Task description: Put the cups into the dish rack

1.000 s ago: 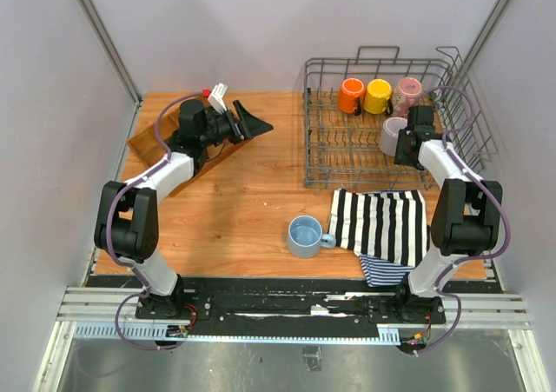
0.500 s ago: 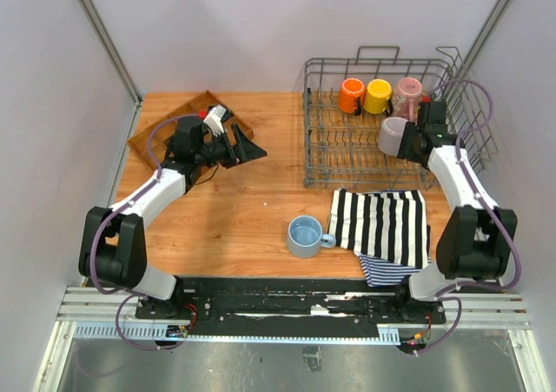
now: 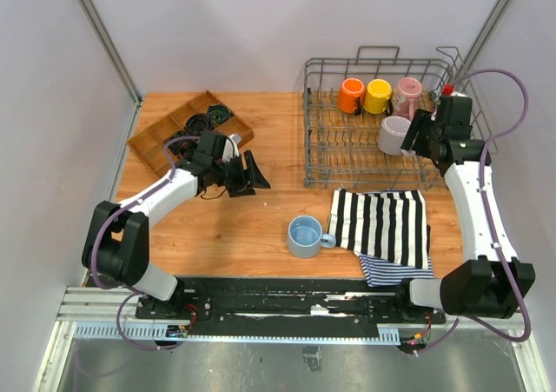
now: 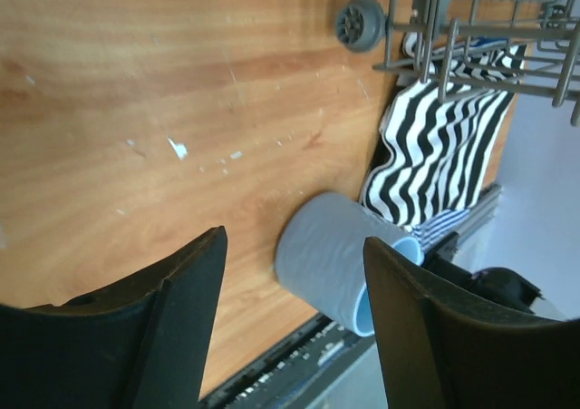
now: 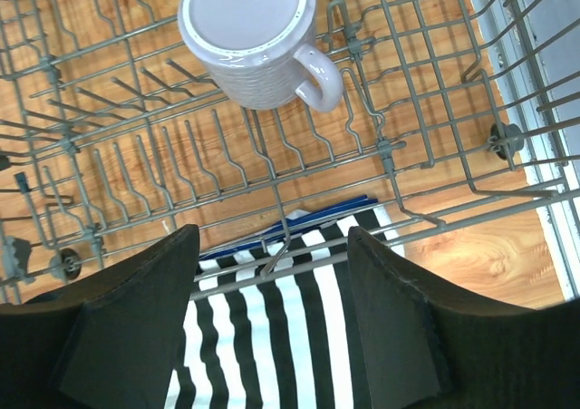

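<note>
Four cups (image 3: 378, 96) sit in the dish rack (image 3: 347, 159), blue cup (image 3: 304, 236) outside.

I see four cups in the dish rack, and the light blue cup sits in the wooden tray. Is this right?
Not quite: the light blue cup stands on the table, beside the striped cloth, as the top view shows.

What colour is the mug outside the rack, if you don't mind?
The mug is light blue; the top external view shows it best.
</note>
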